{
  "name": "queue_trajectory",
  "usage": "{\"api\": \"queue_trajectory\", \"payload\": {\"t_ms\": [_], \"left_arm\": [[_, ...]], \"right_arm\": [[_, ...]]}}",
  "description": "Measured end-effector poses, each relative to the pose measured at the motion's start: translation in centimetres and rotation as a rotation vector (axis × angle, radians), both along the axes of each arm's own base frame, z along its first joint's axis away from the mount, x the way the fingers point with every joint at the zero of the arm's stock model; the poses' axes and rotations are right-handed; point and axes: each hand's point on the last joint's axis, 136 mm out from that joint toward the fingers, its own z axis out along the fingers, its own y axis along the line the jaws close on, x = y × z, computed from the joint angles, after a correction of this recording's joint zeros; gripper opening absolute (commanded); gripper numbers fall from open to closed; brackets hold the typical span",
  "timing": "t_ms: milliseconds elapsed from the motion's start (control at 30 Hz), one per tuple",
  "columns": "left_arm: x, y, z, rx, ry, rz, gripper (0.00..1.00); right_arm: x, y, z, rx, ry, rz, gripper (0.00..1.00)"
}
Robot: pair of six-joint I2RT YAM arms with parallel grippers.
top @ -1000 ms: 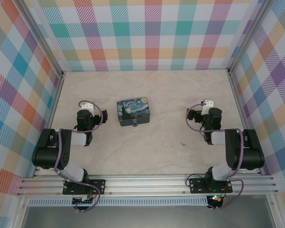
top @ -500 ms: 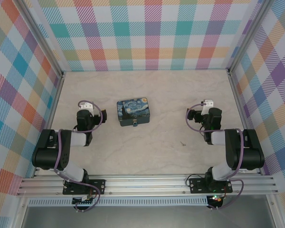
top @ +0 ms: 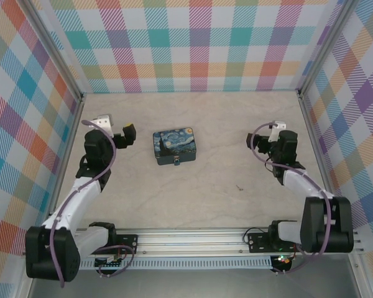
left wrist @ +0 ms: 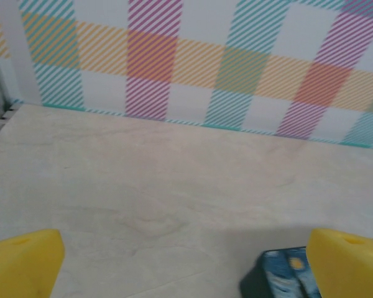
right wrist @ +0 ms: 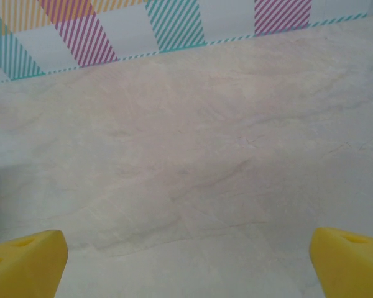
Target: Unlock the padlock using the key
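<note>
The left fingers (left wrist: pixel 22 261) are spread wide, their yellow tips at the two bottom corners of the left wrist view. They hang above bare table (top: pixel 205 118), and a corner of the dark-blue painted box (left wrist: pixel 278 277) peeks in at the lower right. The right fingers (right wrist: pixel 25 259) are spread just as wide and hold nothing, facing the bare table and the checked back wall (right wrist: pixel 174 25).

In the top view the padlock (top: pixel 176 163) is a tiny teal shape at the box's lower edge, left of centre. The key (top: pixel 239 187) is a grey speck lying alone below and right of centre, well apart from both.

The likely trouble is the key. It lies flat and is very small, so closing fingers may skid it across the smooth table instead of pinching it. Later, pushing it into the lock could slide the box away if nothing steadies it.
</note>
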Motion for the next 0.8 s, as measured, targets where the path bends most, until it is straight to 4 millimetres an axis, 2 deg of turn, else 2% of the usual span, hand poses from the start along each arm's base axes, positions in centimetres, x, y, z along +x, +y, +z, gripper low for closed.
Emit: {"api": "queue_trajectory", "payload": {"t_ms": [133, 300, 367, 500, 633, 800], "left_arm": [[-2.1, -2.4, 1.1, -0.076, 0.015, -0.096, 1.0], [-4.7, -5.0, 1.2, -0.197, 0.032, -0.19, 1.0], [-5.6, -5.7, 0.4, -0.253, 0.053, -0.214, 1.0], [-6.8, -7.4, -2.9, -0.355, 0.138, -0.244, 1.0], [-7.8, -8.7, -5.8, -0.42, 0.221, -0.267, 1.0], [-8.3, -9.7, -6.4, -0.466, 0.237, -0.285, 1.0]], "right_arm": [[-1.7, 1.4, 1.2, 0.067, 0.115, 0.017, 0.92], [-5.7, 4.1, -0.3, 0.11, 0.322, 0.057, 0.87], [-7.7, 5.2, -1.6, 0.11, 0.419, 0.08, 0.86], [-11.4, 6.6, -4.7, 0.085, 0.615, 0.104, 0.81], [-13.5, 6.7, -7.4, 0.054, 0.765, 0.096, 0.76], [-14.8, 6.9, -9.7, 0.028, 0.888, 0.096, 0.7]]}}
